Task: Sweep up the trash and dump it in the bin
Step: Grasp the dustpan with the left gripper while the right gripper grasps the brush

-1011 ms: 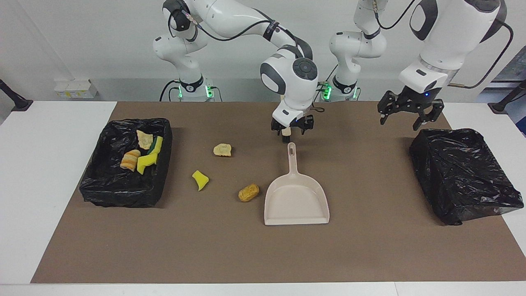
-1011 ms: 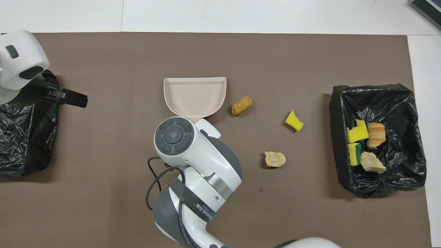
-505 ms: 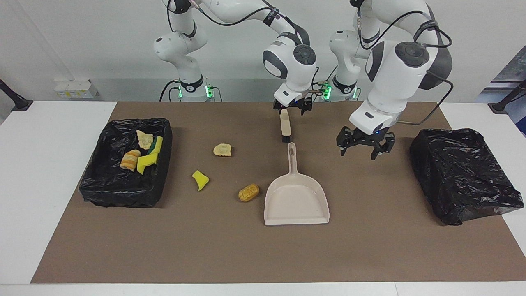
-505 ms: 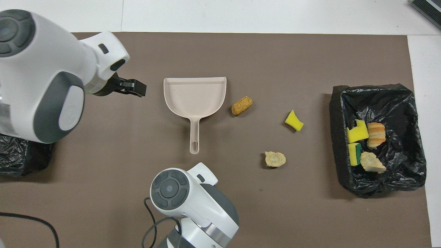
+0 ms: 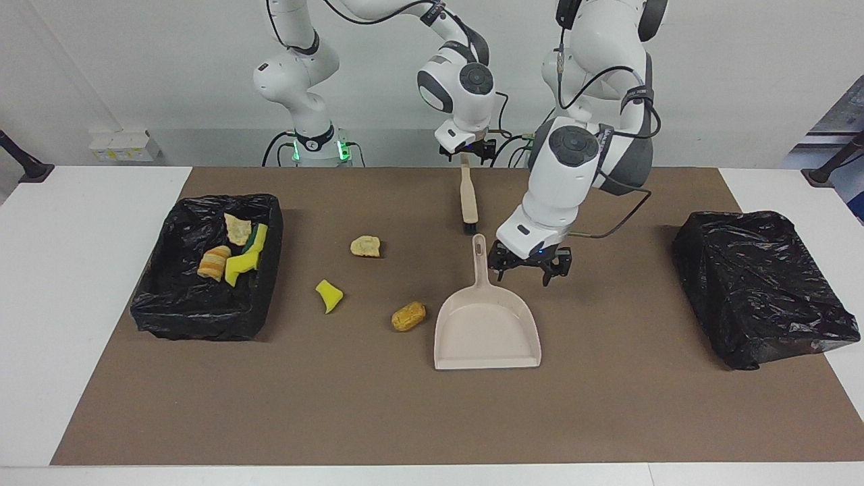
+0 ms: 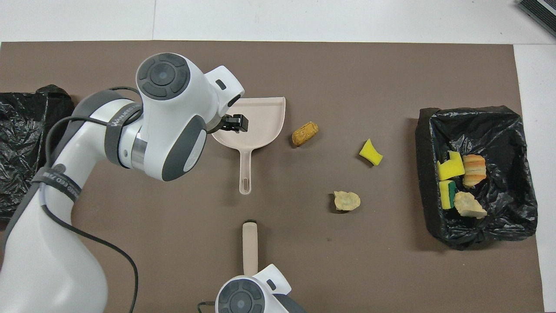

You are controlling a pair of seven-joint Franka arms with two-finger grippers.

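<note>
Trash lies toward my right arm's end: orange-brown lump [image 5: 408,316] just beside the dustpan [image 5: 487,329], yellow scrap [image 5: 329,295], tan chunk [image 5: 365,246], more in the bin [image 5: 202,314]. My left pincer [image 5: 530,264] hangs open over the dustpan's pan. My right pincer [image 5: 466,150] is open above the brush [image 5: 468,199].

The left gripper [image 5: 530,269] hangs over the pan near the dustpan [image 5: 487,329] handle, fingers spread. The hand brush [image 5: 468,200] lies nearer the robots than that handle, blocking the lane there. Three scraps, a tan chunk [image 5: 365,246], a yellow sponge bit [image 5: 329,295] and an orange-brown lump [image 5: 408,316], dot the stretch between dustpan and bin [image 5: 206,317]. Bare mat lies farther from the robots.
</note>
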